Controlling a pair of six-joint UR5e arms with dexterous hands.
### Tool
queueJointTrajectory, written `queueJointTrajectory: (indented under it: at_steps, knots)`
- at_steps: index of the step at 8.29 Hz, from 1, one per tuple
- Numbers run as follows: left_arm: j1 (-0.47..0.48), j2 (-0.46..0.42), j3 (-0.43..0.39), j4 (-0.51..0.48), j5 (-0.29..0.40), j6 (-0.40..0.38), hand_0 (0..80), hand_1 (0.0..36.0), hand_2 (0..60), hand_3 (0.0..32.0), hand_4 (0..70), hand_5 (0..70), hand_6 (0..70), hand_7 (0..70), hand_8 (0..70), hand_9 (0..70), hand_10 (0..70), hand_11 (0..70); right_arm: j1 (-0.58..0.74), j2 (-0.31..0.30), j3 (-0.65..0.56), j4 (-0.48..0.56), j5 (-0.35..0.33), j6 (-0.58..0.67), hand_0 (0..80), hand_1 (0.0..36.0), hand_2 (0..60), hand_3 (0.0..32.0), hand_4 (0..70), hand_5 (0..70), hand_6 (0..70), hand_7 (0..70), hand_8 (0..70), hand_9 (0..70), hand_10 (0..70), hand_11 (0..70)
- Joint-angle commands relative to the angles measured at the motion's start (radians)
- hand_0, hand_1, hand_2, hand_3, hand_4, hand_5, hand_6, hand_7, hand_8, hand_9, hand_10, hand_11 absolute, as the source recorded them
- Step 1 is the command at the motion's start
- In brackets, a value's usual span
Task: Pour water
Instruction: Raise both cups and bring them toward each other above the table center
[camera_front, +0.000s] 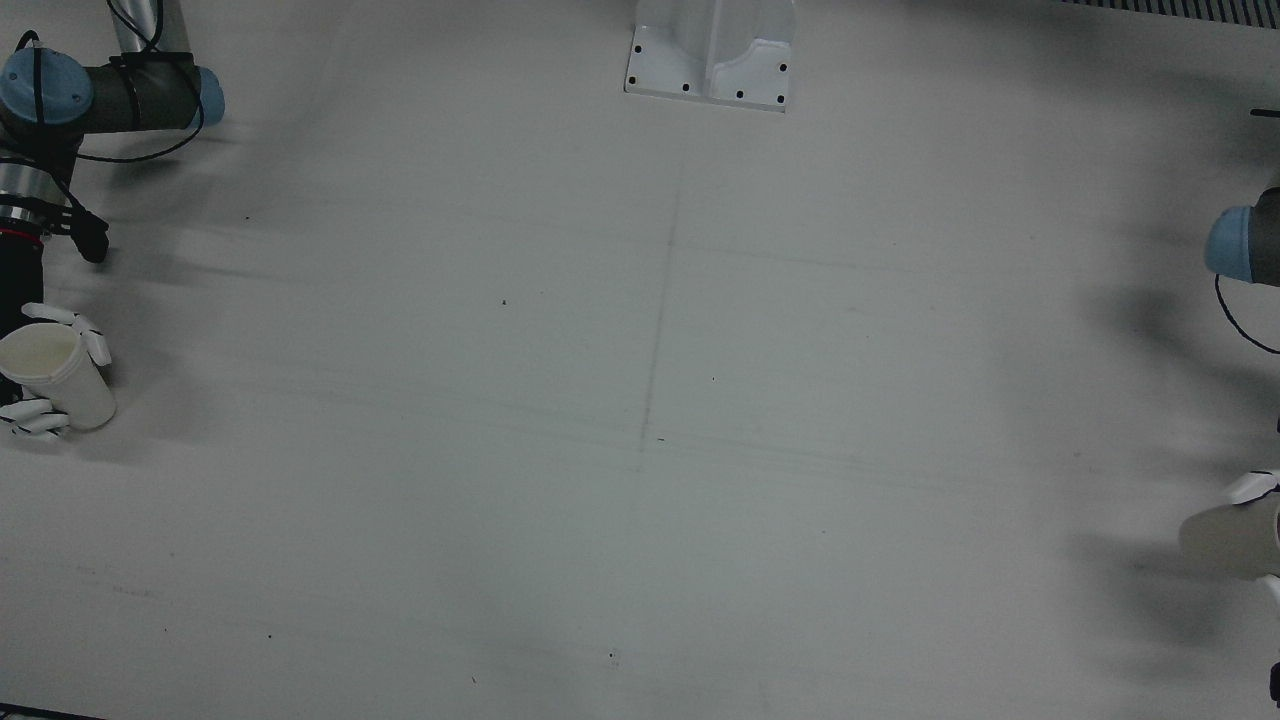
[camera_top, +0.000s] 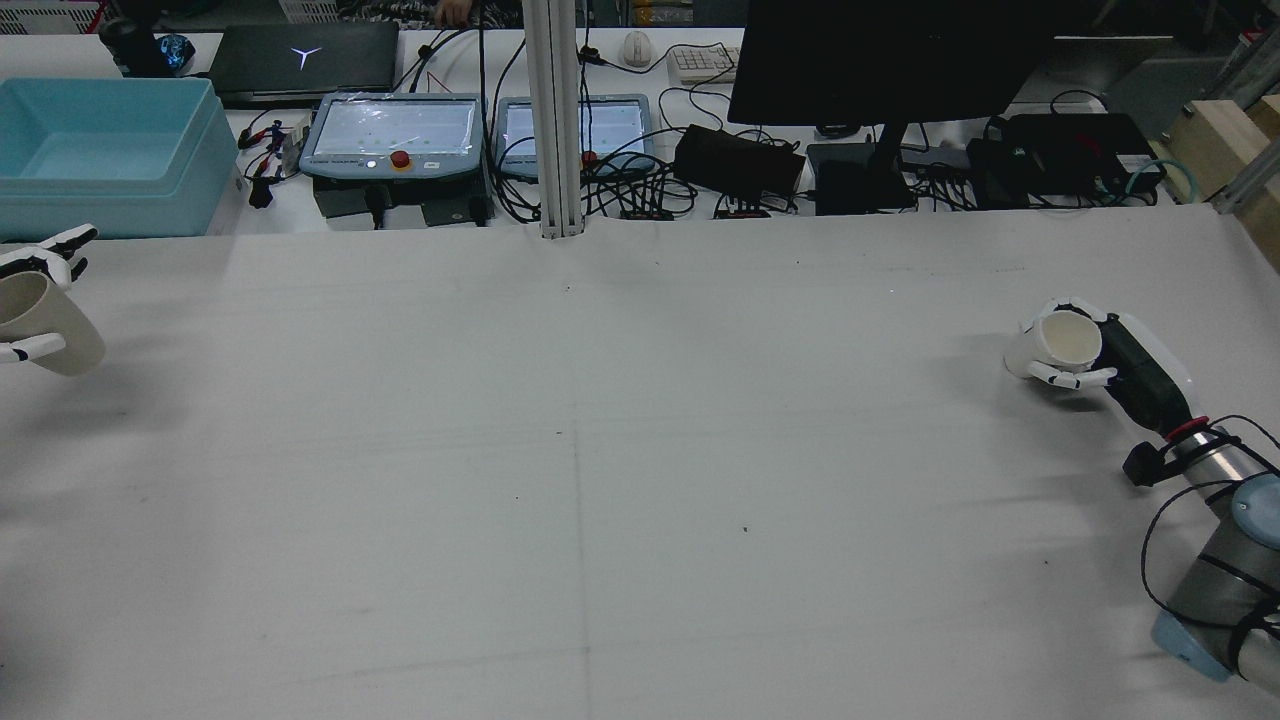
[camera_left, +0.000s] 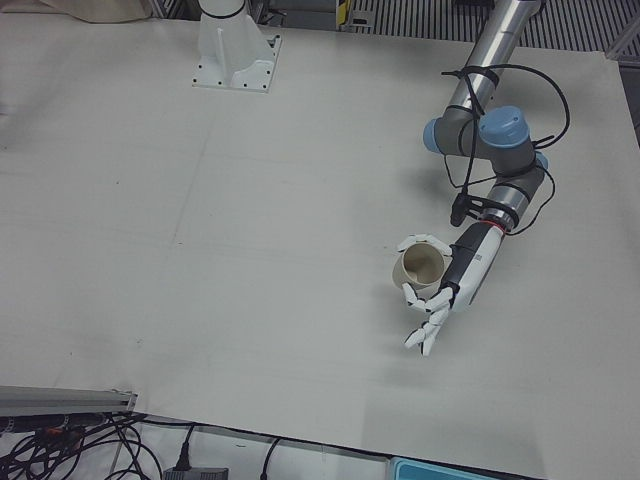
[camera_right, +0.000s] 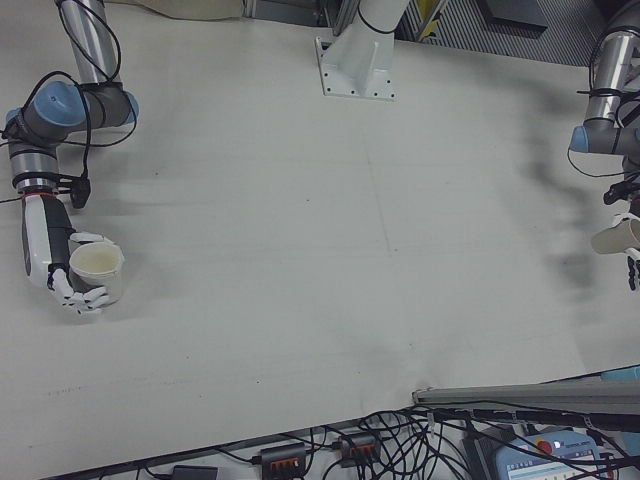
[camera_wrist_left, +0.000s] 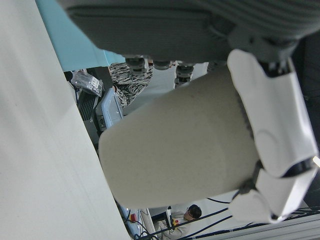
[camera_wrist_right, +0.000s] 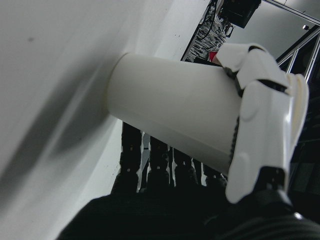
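**Both hands holding cups, far apart**

Right hand (camera_top: 1095, 358) at mid-right of the rear view, fingers wrapped around a white cup (camera_top: 1062, 342) that stands on the table (camera_top: 600, 450), mouth up. Left hand (camera_top: 30, 300) at the far left edge of that view, fingers closed around a second cup (camera_top: 50, 322), tilted and lifted off the table. Cups sit at opposite edges, well apart.

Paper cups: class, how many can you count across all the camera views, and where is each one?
2. One cup is held by the right robot hand at the table's right edge in the rear view; the other cup is held by the left robot hand at the left edge.
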Motion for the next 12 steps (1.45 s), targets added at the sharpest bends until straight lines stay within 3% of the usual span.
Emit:
queueJointTrajectory:
  at_steps: [1,2,3,5,6,7,9,11,12]
  knots:
    - [0.000,0.015,-0.001,-0.011,0.000,-0.001,48.9,36.0,60.0,0.0,52.5,70.0,5.4,12.2,0.7,1.0,2.6,5.2,0.008,-0.001,0.029,-0.037,0.011,0.006,80.0,36.0,48.4,0.0,12.0,70.0,45.5,64.4,48.3,66.2,53.5,70.0]
    - [-0.002,0.015,-0.002,-0.008,0.002,-0.014,49.5,36.0,60.0,0.0,53.1,70.0,5.6,12.4,0.8,1.0,2.7,5.3,0.018,-0.021,0.107,-0.041,0.009,0.000,80.0,36.0,52.2,0.0,9.9,70.0,44.4,61.2,47.1,64.1,53.8,70.0]
    - [0.000,0.015,-0.008,-0.003,0.000,-0.021,49.7,36.0,60.0,0.0,53.4,70.0,5.7,12.5,0.8,1.1,2.6,5.2,0.046,-0.064,0.235,-0.111,0.006,-0.003,80.0,36.0,50.0,0.0,7.6,70.0,42.5,57.5,44.7,60.5,52.3,70.0]
    - [0.003,0.002,-0.023,0.004,0.002,-0.018,50.3,36.0,60.0,0.0,53.8,70.0,5.8,12.8,0.8,1.1,2.7,5.5,0.112,-0.101,0.518,-0.355,-0.003,-0.012,80.0,36.0,46.3,0.0,8.1,70.0,41.9,54.1,41.5,55.5,48.4,70.0]
    - [0.014,-0.023,-0.082,0.074,0.005,-0.007,51.1,36.0,60.0,0.0,54.5,70.0,6.1,13.5,0.8,1.3,2.9,5.8,0.165,-0.100,0.640,-0.444,-0.026,-0.051,80.0,36.0,44.6,0.0,4.4,70.0,39.6,51.2,40.1,53.8,48.4,70.0]
    - [0.064,-0.069,-0.121,0.142,0.005,-0.005,53.0,36.0,60.0,0.0,55.6,70.0,6.6,14.3,0.8,1.4,2.8,5.9,0.237,-0.090,0.749,-0.560,-0.116,-0.107,80.0,36.0,43.4,0.0,4.3,69.1,39.2,50.4,39.2,52.5,47.7,70.0]
    - [0.148,-0.206,-0.133,0.257,0.006,0.043,52.9,36.0,60.0,0.0,55.8,70.0,6.8,14.2,0.6,1.4,3.0,6.2,0.340,-0.005,0.877,-0.766,-0.172,-0.120,80.0,36.0,45.1,0.0,10.3,70.0,41.5,51.8,37.2,49.8,45.9,68.5]
    - [0.240,-0.320,-0.175,0.351,0.009,0.180,54.6,36.0,60.0,0.0,55.3,70.0,6.3,13.7,0.5,1.3,2.6,5.8,0.362,0.053,0.940,-0.866,-0.224,-0.124,80.0,36.0,47.9,0.0,13.9,70.0,42.8,52.1,35.8,47.9,45.4,67.8]
    - [0.308,-0.384,-0.181,0.413,0.009,0.214,54.8,36.0,60.0,0.0,55.0,70.0,6.4,13.7,0.5,1.3,2.5,5.7,0.361,0.115,0.964,-0.956,-0.227,-0.149,80.0,36.0,49.2,0.0,16.6,70.0,44.4,53.8,35.8,47.8,45.5,67.9]
